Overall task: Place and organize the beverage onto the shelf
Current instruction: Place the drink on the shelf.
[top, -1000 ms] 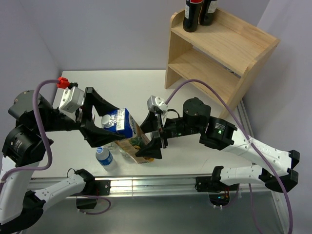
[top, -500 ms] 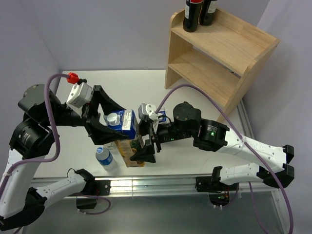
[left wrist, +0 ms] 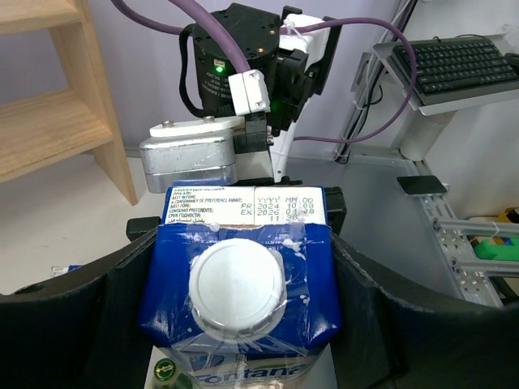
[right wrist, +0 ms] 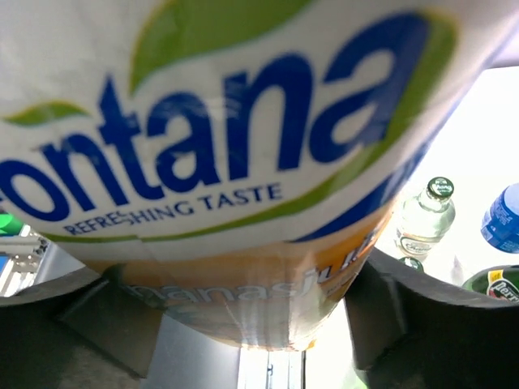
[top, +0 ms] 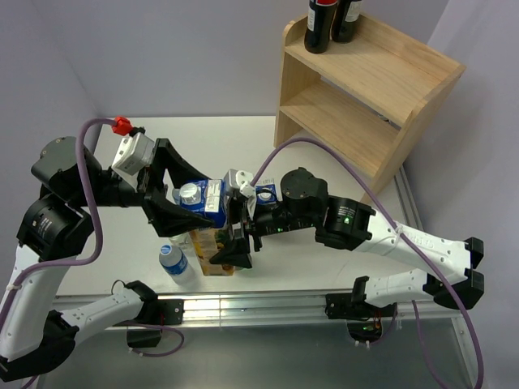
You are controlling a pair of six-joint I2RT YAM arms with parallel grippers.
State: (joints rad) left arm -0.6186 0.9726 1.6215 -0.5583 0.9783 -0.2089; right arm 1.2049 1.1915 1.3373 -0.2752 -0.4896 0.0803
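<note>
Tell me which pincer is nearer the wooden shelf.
Right. The right pincer flanks the juice carton on its shelf side; the left pincer holds the carton's capped top, on the far side.

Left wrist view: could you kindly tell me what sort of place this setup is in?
Probably a robotics lab or test bench rather than a shop: a computer keyboard sits off to one side, an aluminium rail runs beside the white table, and a plain wall closes it in.
</note>
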